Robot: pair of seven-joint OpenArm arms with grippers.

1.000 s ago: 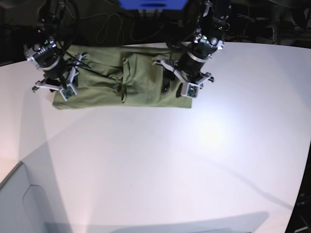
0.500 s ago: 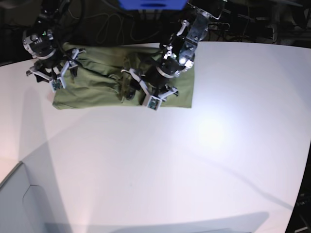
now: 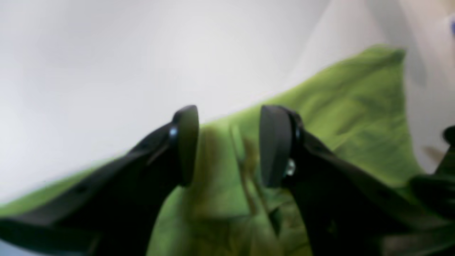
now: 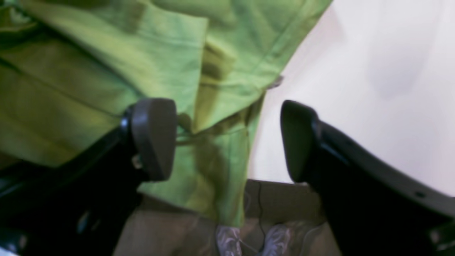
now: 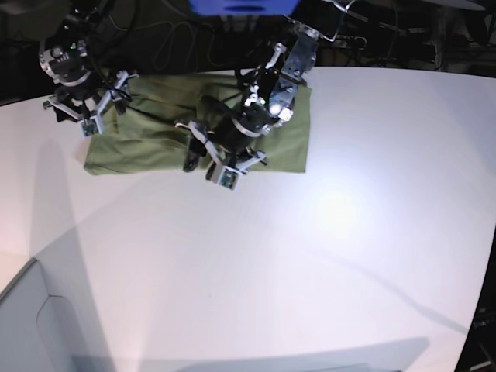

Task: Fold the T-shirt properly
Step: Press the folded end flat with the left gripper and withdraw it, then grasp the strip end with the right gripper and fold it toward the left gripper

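Base view high, looking down over the whole table (image 5: 349, 232); both wrist views close, sharing the T-shirt (image 5: 139, 139).

There is one T-shirt (image 5: 147, 143), an olive-green one, and it is the only piece of cloth on show. It lies on one white table (image 5: 325, 256). Two robot arms reach over it, each ending in one gripper: the left gripper (image 5: 203, 161) and the right gripper (image 5: 106, 105), so two grippers in all. Each gripper carries two dark fingers (image 3: 186, 142), four fingers altogether, as the two wrist views show. One blue object (image 5: 242, 6) sits at the top edge of the base view; what it is cannot be told.
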